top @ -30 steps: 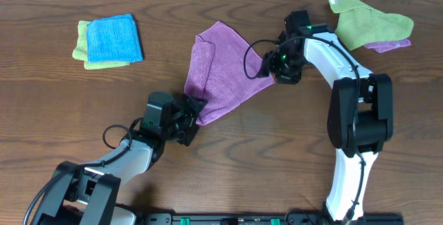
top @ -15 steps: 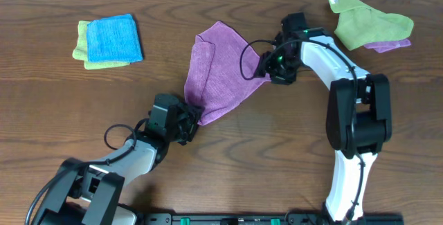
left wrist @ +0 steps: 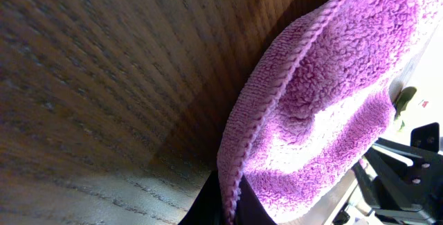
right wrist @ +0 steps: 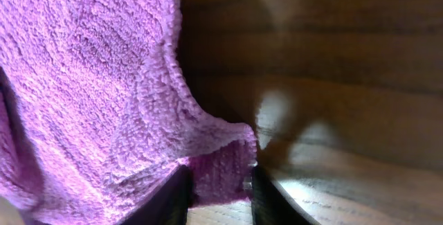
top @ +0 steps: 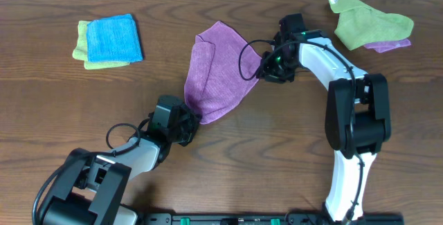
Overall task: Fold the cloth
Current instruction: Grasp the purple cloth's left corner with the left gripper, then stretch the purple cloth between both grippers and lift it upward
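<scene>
**Operator:** Where is the cloth [top: 220, 76], and in what condition?

**Technician:** The cloth lies near the middle of the table [top: 291, 149], between the two arms. It is spread out but not flat. A strip along its left edge is turned over onto itself, and the outline is skewed. No finished fold is visible.

**Operator:** What is the state of the left gripper [top: 188, 119]?

**Technician:** It is clenched on the cloth's near corner. The left wrist view shows the hemmed edge running down into the closed jaws.

**Operator:** And the right gripper [top: 266, 68]?

**Technician:** It sits at the cloth's right-hand corner. The right wrist view shows that corner lying between the two fingers [right wrist: 172, 201] and filling the gap. Whether the pinch is firm cannot be told.

**Operator:** How far along is the task?

**Technician:** It is judged to be early. One corner is secured and the other is bracketed. What is left is to confirm the right grip, lift both corners, carry them to the opposite edge, lay them down and release. A second fold probably follows.

**Operator:** What else is on the table?

**Technician:** A folded bright blue cloth [top: 114, 37] rests on a lime-green cloth [top: 81, 45] at the far left. A second lime-green cloth [top: 370, 21] lies over a purple cloth [top: 391, 45] at the far right. All are well apart from the work.
</scene>
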Controlling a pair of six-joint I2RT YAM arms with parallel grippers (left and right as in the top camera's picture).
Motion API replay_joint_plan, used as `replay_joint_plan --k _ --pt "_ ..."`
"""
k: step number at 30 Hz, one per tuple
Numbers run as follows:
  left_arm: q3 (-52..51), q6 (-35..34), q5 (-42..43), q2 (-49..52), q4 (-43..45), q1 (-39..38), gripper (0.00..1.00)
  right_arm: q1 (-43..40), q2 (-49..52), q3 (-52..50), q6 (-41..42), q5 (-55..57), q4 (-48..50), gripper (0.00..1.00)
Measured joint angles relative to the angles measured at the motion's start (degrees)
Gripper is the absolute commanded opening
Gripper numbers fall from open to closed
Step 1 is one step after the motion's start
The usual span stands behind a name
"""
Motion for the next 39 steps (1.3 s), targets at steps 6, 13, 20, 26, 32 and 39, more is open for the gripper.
replay_joint_plan --k 6,13,20,26,32,39 --pt "-0.04 1.09 0.0 0.02 2.23 0.02 0.06 0.04 0.0 -0.33 0.31 0.42 0.9 0.01" --pt "0.39 8.35 6.99 0.04 3.78 6.84 0.06 -0.2 -0.33 -0.39 -0.79 0.5 -6.71 0.01" --pt "3.65 16.7 19.23 0.07 -4.04 16.02 0.06 -1.01 -8.22 -0.79 -1.97 3.58 -20.7 0.01" --pt "3.78 20.09 24.81 0.11 -9.07 15.28 0.06 -0.98 -16.46 -0.76 -2.16 6.67 -28.74 0.02" --pt "4.02 20.85 29.2 0.11 -9.31 14.49 0.06 -0.98 -17.57 -0.76 -2.99 8.59 -31.82 0.01" --pt "12.55 20.59 30.18 0.11 -9.53 14.23 0.06 -1.01 -17.59 -0.76 -4.94 7.19 -18.45 0.01"
